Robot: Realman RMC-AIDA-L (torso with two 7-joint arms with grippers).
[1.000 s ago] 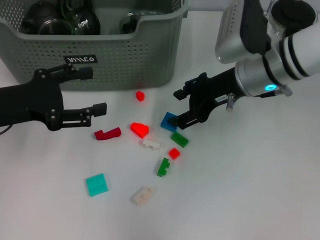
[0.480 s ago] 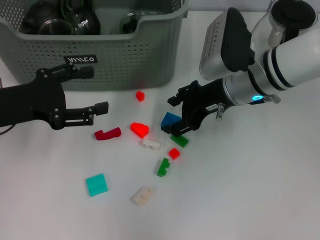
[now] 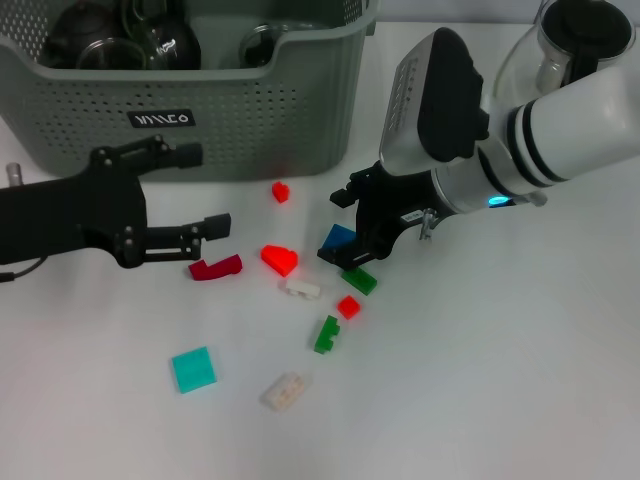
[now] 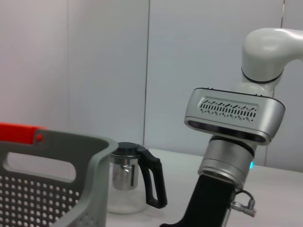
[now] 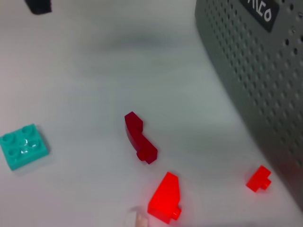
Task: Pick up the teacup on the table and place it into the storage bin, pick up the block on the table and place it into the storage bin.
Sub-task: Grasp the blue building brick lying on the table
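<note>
At far left, over the white table (image 3: 520, 380): black left gripper (image 3: 206, 190), fingers parted wide, holding nothing; nudged a little rightward toward the loose pieces compared with a second ago.

Behind it, across the top left: large grey-green perforated plastic storage bin (image 3: 250, 120), with dark glassware already lying inside. No teacup to be seen on the table, so probably that half done.

Scattered in front, none shifted: teal square studded block (image 3: 193, 369), dark red curved block (image 3: 215, 267), bright red sloped block (image 3: 280, 260), small red block (image 3: 281, 191) just beside the bin wall, white and beige pieces, two green ones.

Right of centre, the real change: black right gripper (image 3: 338, 228), swung in leftward and lower than a second ago, still open beside the blue square plastic block (image 3: 340, 238). Block itself flat as before, not pinched and still lying on the table. Suggests the grasp, lift and carry to the bin yet to do.

Far right, top corner: clear glass jug with black lid (image 3: 560, 40), well apart from the work.
</note>
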